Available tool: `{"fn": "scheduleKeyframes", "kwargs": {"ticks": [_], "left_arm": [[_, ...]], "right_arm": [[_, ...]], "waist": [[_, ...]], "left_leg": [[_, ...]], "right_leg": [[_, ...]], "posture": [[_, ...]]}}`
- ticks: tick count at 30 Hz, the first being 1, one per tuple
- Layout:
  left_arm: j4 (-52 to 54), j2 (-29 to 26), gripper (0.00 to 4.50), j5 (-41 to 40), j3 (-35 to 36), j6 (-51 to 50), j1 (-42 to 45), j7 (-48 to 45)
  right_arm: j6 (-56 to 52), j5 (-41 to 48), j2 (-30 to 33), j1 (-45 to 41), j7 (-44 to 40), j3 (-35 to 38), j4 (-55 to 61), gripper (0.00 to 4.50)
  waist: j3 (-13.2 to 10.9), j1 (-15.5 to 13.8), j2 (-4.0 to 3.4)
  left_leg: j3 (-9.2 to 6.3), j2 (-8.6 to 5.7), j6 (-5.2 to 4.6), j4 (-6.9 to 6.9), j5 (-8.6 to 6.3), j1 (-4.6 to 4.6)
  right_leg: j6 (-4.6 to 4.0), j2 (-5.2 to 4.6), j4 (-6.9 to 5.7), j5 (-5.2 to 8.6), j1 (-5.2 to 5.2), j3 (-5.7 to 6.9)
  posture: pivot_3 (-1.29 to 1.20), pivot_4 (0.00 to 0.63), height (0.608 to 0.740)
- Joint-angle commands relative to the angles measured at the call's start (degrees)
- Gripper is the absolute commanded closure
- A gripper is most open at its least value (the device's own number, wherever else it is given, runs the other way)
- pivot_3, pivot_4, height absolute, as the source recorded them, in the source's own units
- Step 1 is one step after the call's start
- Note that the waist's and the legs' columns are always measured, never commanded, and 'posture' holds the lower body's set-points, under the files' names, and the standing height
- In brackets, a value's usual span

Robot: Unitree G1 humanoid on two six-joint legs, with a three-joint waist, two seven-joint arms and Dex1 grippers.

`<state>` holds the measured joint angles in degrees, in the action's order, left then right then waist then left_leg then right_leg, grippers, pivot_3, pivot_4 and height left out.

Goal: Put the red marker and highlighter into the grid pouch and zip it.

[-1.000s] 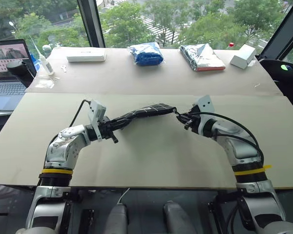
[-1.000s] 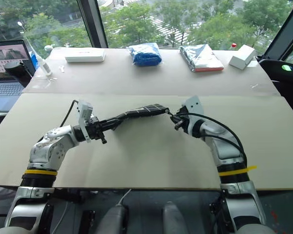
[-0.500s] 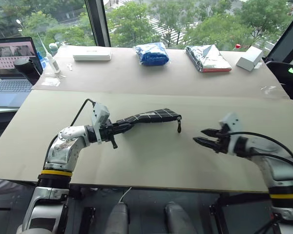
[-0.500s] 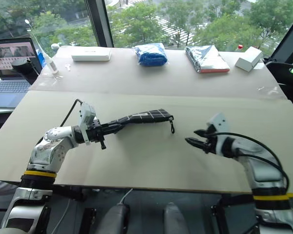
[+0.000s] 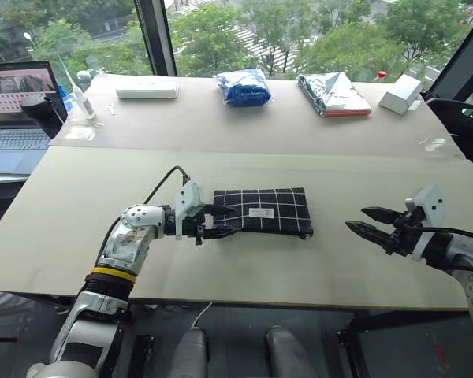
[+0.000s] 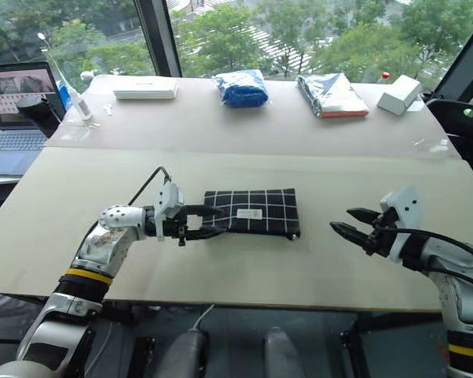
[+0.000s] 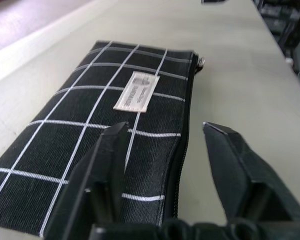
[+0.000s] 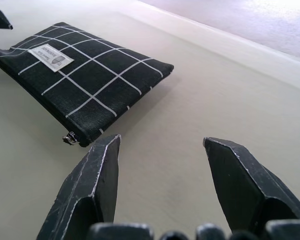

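The grid pouch [image 5: 264,211] lies flat on the table, label up, its zipper running along the front edge to a pull at the right front corner [image 5: 303,234]. My left gripper [image 5: 230,221] stands open at the pouch's left end. One finger [image 7: 107,155] is over the fabric and the other [image 7: 230,155] is over the table beside the zipper edge, gripping nothing. My right gripper [image 5: 356,218] is open and empty, well to the right of the pouch [image 8: 90,75]. The red marker and highlighter are out of view.
On the back board lie a flat white box [image 5: 147,87], a blue package [image 5: 242,87], a silver package [image 5: 331,93] and a small white box [image 5: 400,94]. A laptop [image 5: 12,102] stands at the far left. The table's front edge [image 5: 244,295] runs well below both grippers.
The pouch, earlier held up by my left gripper, now lies flat on the table and that gripper has opened. My right gripper drew away to the right and opened wider.
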<state>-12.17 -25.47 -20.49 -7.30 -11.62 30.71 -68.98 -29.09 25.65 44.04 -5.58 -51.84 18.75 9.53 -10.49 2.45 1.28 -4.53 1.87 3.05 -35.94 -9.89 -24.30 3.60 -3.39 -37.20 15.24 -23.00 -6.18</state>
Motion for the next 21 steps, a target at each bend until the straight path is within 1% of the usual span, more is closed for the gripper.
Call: {"fn": "scheduleKeyframes", "kwargs": {"ticks": [1, 3, 6, 9, 12, 16, 21], "left_arm": [[6.87, -1.68, 0.48, -5.76, 3.49, -7.93, -1.83, 0.69], [10.34, -3.94, 0.48, -8.03, 5.84, -12.42, -3.95, 1.79], [13.84, -5.78, 0.48, -8.38, 9.75, -16.45, -7.17, 8.25], [15.81, -7.67, 0.48, -13.36, 16.71, -22.31, -11.01, 11.36], [18.07, -9.10, 0.48, -13.80, 23.61, -25.05, -16.72, 17.99], [21.07, -8.75, 0.48, -15.60, 29.78, -26.64, -22.51, 23.29], [24.30, -7.43, 0.48, -17.38, 32.64, -27.61, -26.30, 27.48]], "right_arm": [[1.79, 0.35, 0.21, -0.18, 0.40, 0.93, 0.53, 1.54], [2.10, 0.42, 0.21, -0.79, 0.52, 1.09, -0.52, 1.54], [2.82, 1.09, -0.14, -1.66, 0.46, 1.77, -2.57, 1.54], [3.62, 1.45, -0.58, -2.89, 0.50, 2.16, -5.39, 1.54], [5.03, 0.57, -1.35, -4.48, 0.82, 1.30, -9.12, 1.54], [6.68, -0.72, -1.97, -7.71, 0.88, -0.74, -13.67, 1.54], [7.63, -1.98, -2.43, -11.70, 0.69, -3.14, -17.53, 1.54]], "waist": [[0.00, 0.03, 0.00], [0.00, 0.30, 0.00], [0.00, 0.45, -0.01], [0.00, 0.30, 0.00], [0.00, 0.36, 0.00], [0.00, 0.18, 0.00], [0.00, -0.15, 0.00]], "left_leg": [[0.00, 0.00, 0.00, 0.00, 0.00, 0.01], [0.00, 0.02, 0.00, 0.01, 0.00, 0.03], [0.00, 0.05, -0.01, 0.05, 0.00, 0.06], [-0.01, 0.04, -0.01, 0.02, 0.00, 0.06], [0.01, 0.05, -0.01, 0.02, 0.00, 0.07], [0.01, 0.05, -0.01, 0.04, 0.00, 0.08], [0.01, 0.04, 0.00, -0.02, 0.00, 0.09]], "right_leg": [[0.00, 0.00, 0.00, 0.00, 0.00, 0.00], [0.00, 0.01, -0.01, 0.00, 0.00, 0.00], [-0.01, 0.03, -0.03, 0.00, -0.02, 0.00], [0.00, 0.02, -0.02, 0.00, 0.01, 0.00], [-0.01, 0.01, -0.01, 0.00, 0.00, 0.00], [-0.05, 0.01, -0.01, -0.03, 0.00, 0.00], [-0.05, -0.01, 0.00, -0.03, 0.05, 0.01]], "posture": [[0.00, 0.150, 0.740], [0.00, 0.150, 0.740], [0.00, 0.150, 0.740], [0.00, 0.150, 0.740], [0.00, 0.150, 0.740], [0.00, 0.150, 0.740], [0.00, 0.150, 0.740]]}}
